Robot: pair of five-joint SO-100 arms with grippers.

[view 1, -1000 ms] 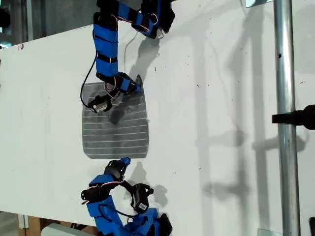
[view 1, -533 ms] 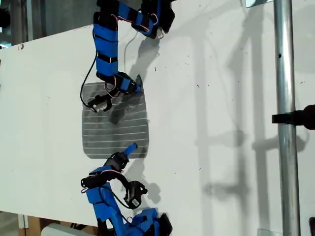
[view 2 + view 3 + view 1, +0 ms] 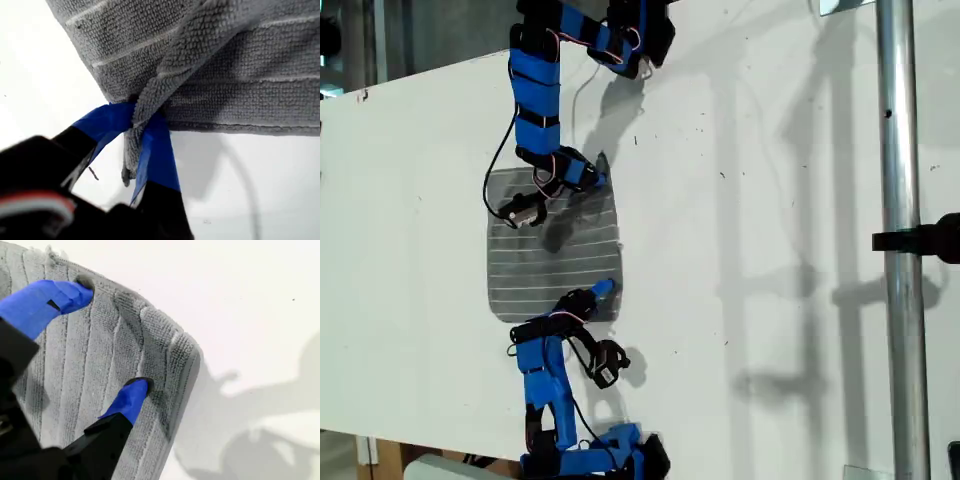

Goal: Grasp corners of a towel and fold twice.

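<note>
Cloth first: the grey, soft, square towel with thin pale stripes point(image 3: 550, 255) lies flat on the white surface point(image 3: 770, 150). It sits toward the exterior view's left, about halfway between the surface's edge at that view's top and the edge at its bottom.

My first tool point(image 3: 596, 178), blue tipped, is at the towel's corner nearest the edge at the exterior view's top. Its jaws are pinched tight on that rounded corner point(image 3: 129, 160), and the cloth is bunched up between them. It has not moved in the last second.

My second tool point(image 3: 603, 290) is what changed. A second ago it was in the air above the bare surface, just off the towel's edge nearest the exterior view's bottom. Now it has reached onto the cloth. Its jaws are wide apart, and both blue tips point(image 3: 137, 390) press down on the towel, just beside the other rounded corner point(image 3: 187, 352). Nothing is held between them yet.

I think this means one corner is caught and the second is about to be. The jaws should next squeeze together to gather that corner. No fold has been made yet, so the task is only starting.

Far toward the exterior view's right stands a shiny metal pole point(image 3: 900, 300), well apart from the towel.
</note>
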